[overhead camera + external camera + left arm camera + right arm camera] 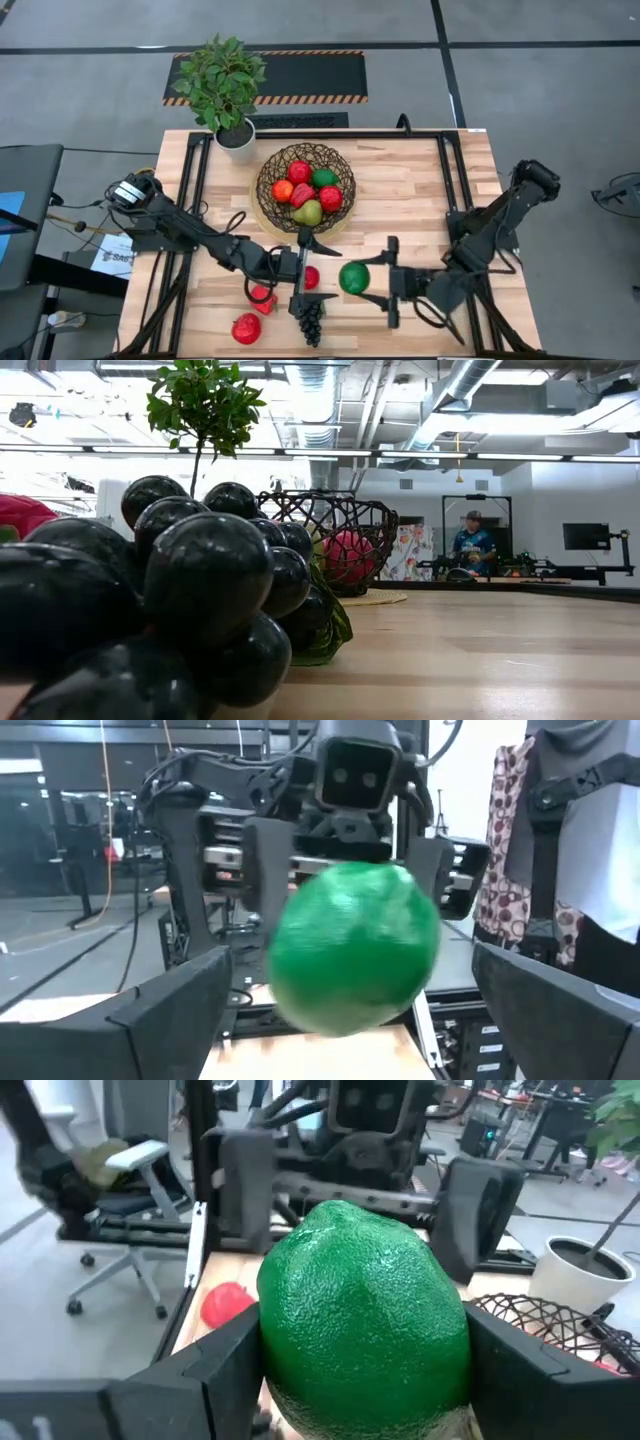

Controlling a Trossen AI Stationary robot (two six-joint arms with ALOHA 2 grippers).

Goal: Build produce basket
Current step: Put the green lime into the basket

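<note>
Basket (272, 195) and produce (353, 277): no readable writing.

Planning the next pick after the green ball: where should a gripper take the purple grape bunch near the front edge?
Judging by the high view, grip the grape bunch across its narrower width, descending from above. It lies flat and elongated on the table, beside the open left gripper, so its sides look reachable.

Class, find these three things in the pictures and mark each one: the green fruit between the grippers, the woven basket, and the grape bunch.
green fruit (353, 277), high view, middle of its top.
basket (268, 172), high view, woven rim.
grape bunch (311, 320), high view, centre of the cluster.
</note>
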